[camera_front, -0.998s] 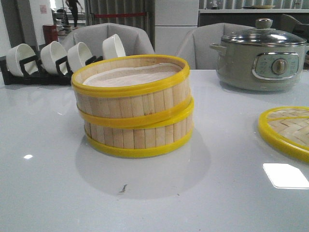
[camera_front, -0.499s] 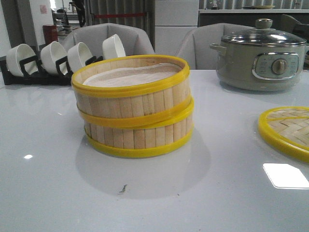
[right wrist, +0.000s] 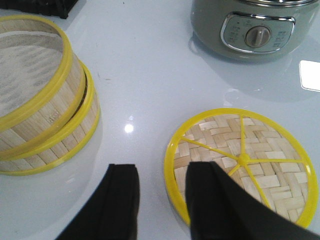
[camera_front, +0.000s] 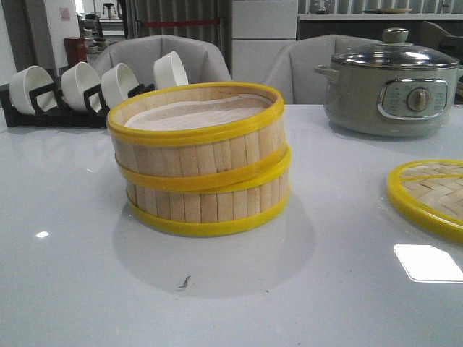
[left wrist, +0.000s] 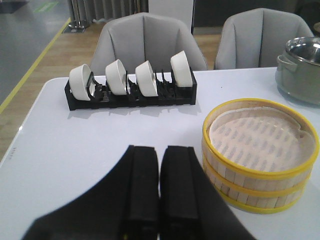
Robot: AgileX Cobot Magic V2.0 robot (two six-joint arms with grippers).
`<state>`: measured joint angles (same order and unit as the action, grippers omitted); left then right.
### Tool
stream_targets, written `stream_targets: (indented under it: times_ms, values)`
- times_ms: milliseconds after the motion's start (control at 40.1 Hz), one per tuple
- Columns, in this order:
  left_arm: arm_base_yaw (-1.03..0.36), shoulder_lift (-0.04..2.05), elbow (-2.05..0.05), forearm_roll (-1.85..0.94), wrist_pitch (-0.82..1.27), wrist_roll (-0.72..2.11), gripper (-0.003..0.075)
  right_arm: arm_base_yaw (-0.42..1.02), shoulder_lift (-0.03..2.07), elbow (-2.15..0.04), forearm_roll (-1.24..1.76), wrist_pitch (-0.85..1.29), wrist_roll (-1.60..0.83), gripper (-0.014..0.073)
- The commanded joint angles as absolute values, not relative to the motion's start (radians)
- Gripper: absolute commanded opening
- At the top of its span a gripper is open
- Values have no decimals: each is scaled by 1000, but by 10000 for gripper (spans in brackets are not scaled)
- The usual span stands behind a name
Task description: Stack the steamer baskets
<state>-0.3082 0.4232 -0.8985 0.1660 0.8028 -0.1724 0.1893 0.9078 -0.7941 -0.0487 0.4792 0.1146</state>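
**Two baskets stacked in the middle of the table**

Two round steamer baskets with pale bamboo-slat walls and bright yellow rims sit one on top of the other on the shiny white table (camera_front: 72, 289). The top steamer basket (camera_front: 195, 130) sits a little crooked on the bottom steamer basket (camera_front: 210, 206). Its edge hangs lower on the left side. A white liner lies inside the top one.

There is bare table all around the stack. The front and the left have the most open room.

Behind the stack, on the left, a black rack (camera_front: 43, 112) holds four white bowls on their sides. It is near the far edge of the table. On the far right stands a grey electric pot with a glass lid (camera_front: 391, 83). A flat woven bamboo lid with a yellow rim (camera_front: 430, 195) lies on the right, well apart from the stack.

The left gripper (left wrist: 160, 165) is up in the air, beside the stack and not touching it. Its two black fingers are pressed together and hold nothing.

The right gripper (right wrist: 160, 190) has its fingers spread apart with nothing between them. One finger is above the edge of the woven lid. The stack is off to its side.
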Motion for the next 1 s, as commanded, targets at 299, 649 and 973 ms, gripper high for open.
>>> stream_targets:
  times_ms: [299, 649, 973]
  values:
    - [-306, 341, -785, 164, 671, -183, 85, 184, 901, -832, -65, 398, 112, 352]
    - [-306, 341, -742, 159, 671, -183, 85, 184, 901, -832, -65, 398, 112, 352]
    - [-306, 341, -742, 158, 671, -183, 85, 184, 901, -832, -65, 398, 112, 352]
